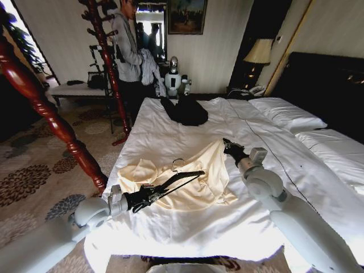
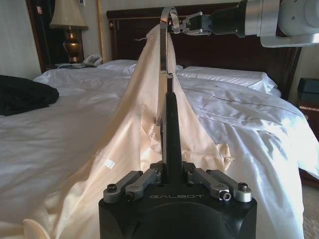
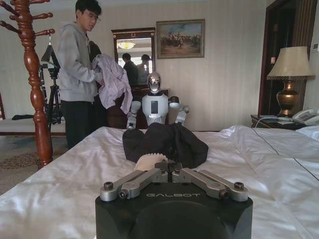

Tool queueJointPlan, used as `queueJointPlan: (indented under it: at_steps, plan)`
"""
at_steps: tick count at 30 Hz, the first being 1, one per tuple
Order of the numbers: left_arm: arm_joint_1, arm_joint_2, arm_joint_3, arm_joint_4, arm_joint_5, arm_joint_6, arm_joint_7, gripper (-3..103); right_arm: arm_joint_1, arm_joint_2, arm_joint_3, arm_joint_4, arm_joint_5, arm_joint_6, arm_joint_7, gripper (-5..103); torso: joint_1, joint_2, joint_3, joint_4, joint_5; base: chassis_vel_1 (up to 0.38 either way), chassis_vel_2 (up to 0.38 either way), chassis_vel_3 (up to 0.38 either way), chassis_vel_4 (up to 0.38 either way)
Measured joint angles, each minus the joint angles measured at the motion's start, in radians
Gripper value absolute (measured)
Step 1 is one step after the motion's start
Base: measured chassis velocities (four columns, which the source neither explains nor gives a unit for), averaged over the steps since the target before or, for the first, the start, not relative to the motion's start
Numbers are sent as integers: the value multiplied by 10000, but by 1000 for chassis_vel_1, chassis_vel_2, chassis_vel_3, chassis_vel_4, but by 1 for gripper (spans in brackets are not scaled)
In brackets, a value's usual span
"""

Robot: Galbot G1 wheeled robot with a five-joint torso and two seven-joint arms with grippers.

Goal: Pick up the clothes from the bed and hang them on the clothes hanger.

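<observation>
Two robot arms reach over the bed [image 1: 170, 142], which has white sheets. On the left, the left gripper [image 1: 149, 195] is shut tight on the black clothes hanger [image 1: 179, 181]. It holds the hanger by one end, low above the cloth. The hanger's silver hook [image 1: 177, 164] is up by the middle of the clothes. In the left wrist view the hanger [image 2: 172, 129] stands straight out from the closed jaws, and its hook [image 2: 168, 20] is close to the other gripper.

In the middle lie the clothes [image 1: 187, 179], a big pale yellow shirt spread on the sheet near the foot of the bed. One corner is pulled up higher than the rest.

On the right, the right gripper [image 1: 226, 144] pinches that raised corner of the shirt. In the right wrist view a small bit of pale cloth [image 3: 151, 160] sticks out between its closed jaws.

Farther back on the bed is a dark bundle of cloth [image 1: 185, 111]. White pillows [image 1: 287, 116] lie by the dark headboard [image 1: 327, 85] at the far right.
</observation>
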Motion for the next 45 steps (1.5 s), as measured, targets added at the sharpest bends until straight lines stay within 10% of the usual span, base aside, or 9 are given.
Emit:
queueJointPlan:
  at_steps: [45]
  plan:
    - [-3969,-2855,3570,2508,-1029,296,-1609,16,-375,-205,518,1612,2692,-341,892,0,0,0,0,-1,-1,0,0,0,0]
